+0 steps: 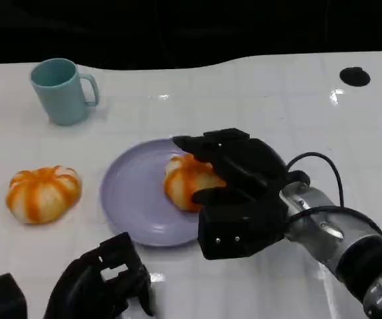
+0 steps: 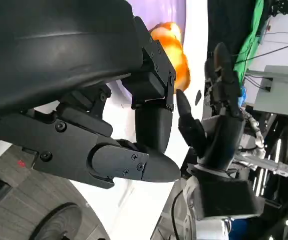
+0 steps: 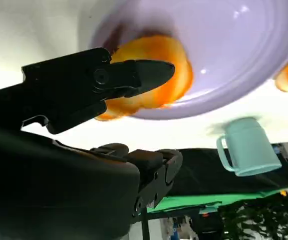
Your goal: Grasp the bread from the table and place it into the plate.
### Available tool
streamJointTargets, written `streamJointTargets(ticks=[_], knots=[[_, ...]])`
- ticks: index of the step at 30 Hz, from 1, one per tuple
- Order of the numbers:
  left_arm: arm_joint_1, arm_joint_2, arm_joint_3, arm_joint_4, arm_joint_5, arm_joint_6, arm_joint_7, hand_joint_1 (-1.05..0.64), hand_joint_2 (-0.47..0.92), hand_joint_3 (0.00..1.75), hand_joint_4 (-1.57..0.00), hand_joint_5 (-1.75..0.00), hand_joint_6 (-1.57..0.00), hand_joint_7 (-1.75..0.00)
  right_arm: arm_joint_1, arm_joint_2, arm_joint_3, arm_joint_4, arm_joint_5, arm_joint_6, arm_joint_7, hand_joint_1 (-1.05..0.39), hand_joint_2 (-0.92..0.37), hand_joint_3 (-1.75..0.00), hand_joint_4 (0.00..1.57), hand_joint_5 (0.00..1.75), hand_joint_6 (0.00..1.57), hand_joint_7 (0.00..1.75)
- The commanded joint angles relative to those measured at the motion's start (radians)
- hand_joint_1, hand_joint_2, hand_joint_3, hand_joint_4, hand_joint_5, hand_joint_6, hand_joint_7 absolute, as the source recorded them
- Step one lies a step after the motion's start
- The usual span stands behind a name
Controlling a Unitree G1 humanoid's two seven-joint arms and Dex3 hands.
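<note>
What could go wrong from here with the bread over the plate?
The right robot hand has its fingers around the bread at the right side of the purple plate; released there, the bread might roll off toward the rim. On withdrawal, the fingers could catch the bread and drag it out. A second bread lies on the table.

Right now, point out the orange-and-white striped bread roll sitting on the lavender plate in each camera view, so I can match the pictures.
Head view: the orange-and-white bread roll lies on the lavender plate's right side, under the right hand.
Left wrist view: the roll shows at the top centre, beyond the left hand.
Right wrist view: the roll sits upper centre, behind a black finger.
Shared landmark: the lavender plate.
</note>
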Motion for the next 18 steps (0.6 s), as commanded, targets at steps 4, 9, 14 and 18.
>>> streamJointTargets(ticks=[4,9,14,18], knots=[[0.005,0.011,0.002,-0.003,0.009,-0.011,0.005,-0.63,0.92,0.23,-0.80,-1.75,-0.69,-1.58,0.052,-0.039,-0.011,-0.104,0.018,-0.017,0.032,-0.78,-0.92,-0.28,0.07,0.27,0.19,0.01],[0.005,0.007,0.002,-0.003,0.010,-0.007,0.007,-0.63,0.92,0.23,-0.80,-1.75,-0.69,-1.58,0.117,-0.091,-0.030,-0.206,0.019,-0.044,0.012,-0.74,-0.92,-0.24,0.13,0.33,0.25,0.04],[0.003,0.005,0.004,-0.004,0.004,0.001,0.006,-0.63,0.92,0.22,-0.81,-1.75,-0.69,-1.57,0.186,-0.162,-0.053,-0.278,-0.001,-0.133,-0.072,-0.57,-0.91,-0.10,0.24,0.43,0.39,0.08],[0.005,0.004,0.003,-0.005,0.009,-0.001,0.011,-0.64,0.92,0.22,-0.81,-1.75,-0.69,-1.57,0.224,-0.230,-0.048,-0.307,-0.070,-0.197,-0.194,-0.40,-0.86,-0.03,0.38,0.52,0.58,0.13]])
